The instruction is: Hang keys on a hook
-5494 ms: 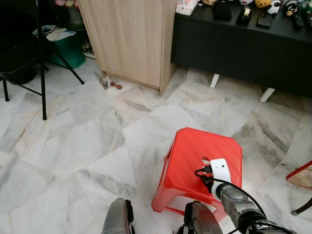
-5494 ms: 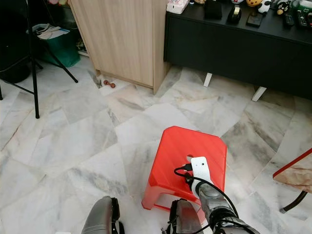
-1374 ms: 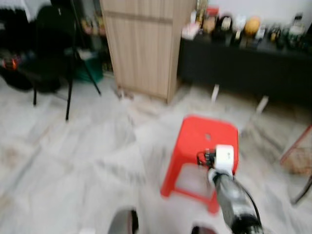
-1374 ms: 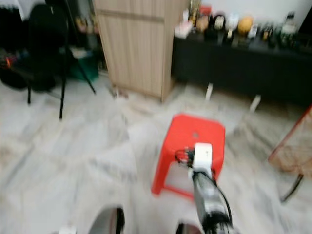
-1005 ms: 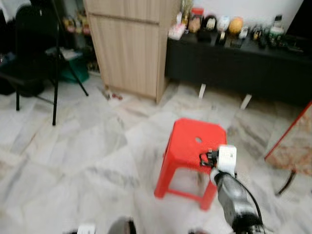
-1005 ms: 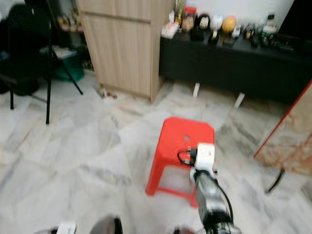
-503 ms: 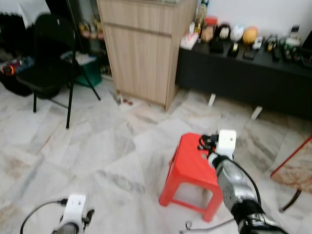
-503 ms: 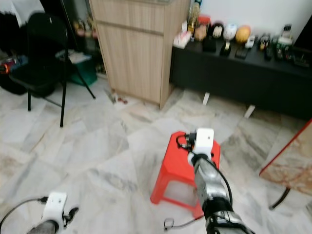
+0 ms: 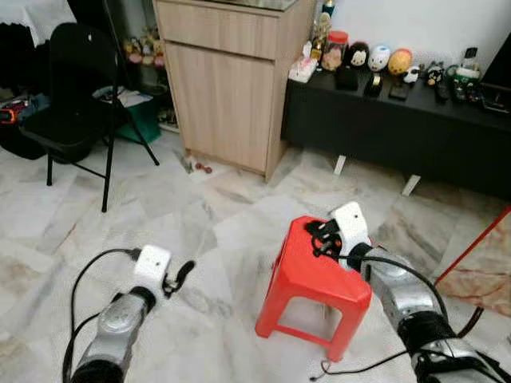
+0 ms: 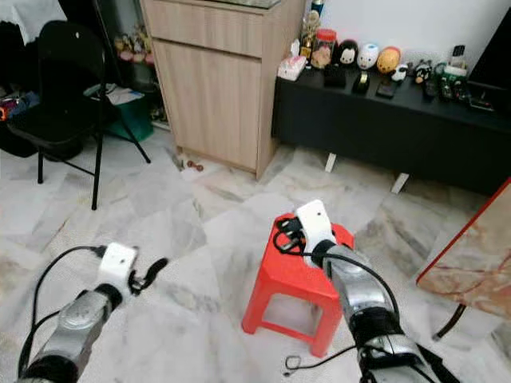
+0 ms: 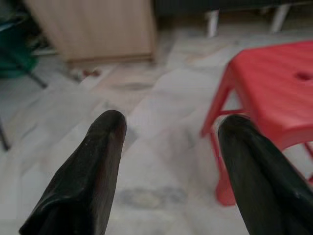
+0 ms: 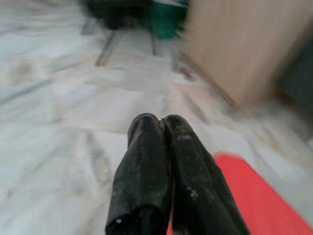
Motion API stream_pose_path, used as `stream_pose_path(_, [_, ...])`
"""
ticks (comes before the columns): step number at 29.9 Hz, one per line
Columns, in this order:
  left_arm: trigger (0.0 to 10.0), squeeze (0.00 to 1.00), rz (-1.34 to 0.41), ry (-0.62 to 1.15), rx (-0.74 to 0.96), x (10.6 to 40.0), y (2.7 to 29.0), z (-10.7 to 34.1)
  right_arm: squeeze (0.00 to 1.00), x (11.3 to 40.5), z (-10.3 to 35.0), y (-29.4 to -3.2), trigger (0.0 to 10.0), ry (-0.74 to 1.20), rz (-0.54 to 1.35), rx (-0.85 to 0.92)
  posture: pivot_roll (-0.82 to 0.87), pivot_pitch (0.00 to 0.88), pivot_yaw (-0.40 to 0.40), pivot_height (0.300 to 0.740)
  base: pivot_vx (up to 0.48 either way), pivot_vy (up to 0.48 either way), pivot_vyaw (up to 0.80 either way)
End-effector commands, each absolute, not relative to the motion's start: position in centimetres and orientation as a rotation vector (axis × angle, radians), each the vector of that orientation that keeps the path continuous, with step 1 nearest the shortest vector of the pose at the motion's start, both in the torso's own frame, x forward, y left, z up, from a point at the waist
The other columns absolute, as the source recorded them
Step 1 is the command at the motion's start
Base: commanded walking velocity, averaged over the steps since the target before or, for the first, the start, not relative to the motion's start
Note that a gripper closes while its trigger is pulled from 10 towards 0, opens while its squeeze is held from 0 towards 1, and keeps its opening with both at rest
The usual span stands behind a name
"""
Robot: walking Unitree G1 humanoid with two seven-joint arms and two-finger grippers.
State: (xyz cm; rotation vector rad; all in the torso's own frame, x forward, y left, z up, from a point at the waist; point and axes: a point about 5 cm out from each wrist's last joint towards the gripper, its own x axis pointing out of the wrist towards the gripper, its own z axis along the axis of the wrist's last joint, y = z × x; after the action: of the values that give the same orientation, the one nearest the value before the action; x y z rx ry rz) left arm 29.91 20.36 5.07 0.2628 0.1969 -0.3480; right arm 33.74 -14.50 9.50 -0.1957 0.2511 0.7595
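Observation:
My right gripper hangs over the far-left corner of the red plastic stool. Its two black fingers are pressed together in the right wrist view, and I make out nothing between them. My left gripper is raised over the marble floor to the left of the stool. Its fingers stand wide apart with nothing between them, and they point toward the stool.
A tall wooden cabinet stands ahead, with a low black sideboard carrying toys and remotes to its right. A black folding chair is at the left, a red-edged marble tabletop at the right. A cable hangs from my right arm.
My left arm has risen from the bottom edge toward the stool. The right wrist has turned so its gripper points left across the stool. The view has shifted slightly.

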Motion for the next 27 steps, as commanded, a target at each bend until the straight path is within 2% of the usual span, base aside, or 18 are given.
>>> stream_pose_path(1, [10.0,0.00,-0.488,0.191,0.242,30.0,18.7,5.9,0.00,32.9,10.7,-13.9,10.0,0.225,0.980,-0.306,0.05,0.029,-0.067,0.740,0.000,0.000,0.00])
stream_pose_path(2, [10.0,0.00,-0.488,0.191,0.242,30.0,18.7,5.9,0.00,32.9,10.7,-13.9,10.0,0.225,0.980,-0.306,0.05,0.029,-0.067,0.740,0.000,0.000,0.00])
stream_pose_path(3, [10.0,0.00,-0.558,0.177,0.229,30.1,17.6,6.6,0.00,32.5,11.3,-13.7,10.0,0.224,1.090,-0.336,0.05,0.030,-0.066,0.740,0.000,0.000,0.00])
stream_pose_path(8, [10.0,0.00,-0.711,0.164,0.178,29.7,15.7,8.2,0.00,30.5,11.2,-13.4,10.0,0.263,1.348,-0.394,0.05,0.034,-0.069,0.740,0.000,0.000,0.00])
stream_pose_path(15, [10.0,0.00,-0.959,0.244,0.105,27.3,14.2,9.3,0.00,28.5,11.0,-13.2,10.0,0.307,1.526,-0.406,0.06,0.026,-0.073,0.740,0.000,0.000,0.00])
stream_pose_path(22, [10.0,0.00,-1.081,0.343,0.078,25.6,14.0,9.2,0.00,28.3,11.5,-12.7,10.0,0.292,1.574,-0.414,0.06,0.014,-0.076,0.740,0.000,0.000,0.00])
stream_pose_path(27, [10.0,0.00,-1.078,0.349,0.082,25.2,14.0,9.5,0.00,28.1,12.2,-12.4,10.0,0.272,1.619,-0.411,0.06,0.011,-0.078,0.740,0.000,0.000,0.00])
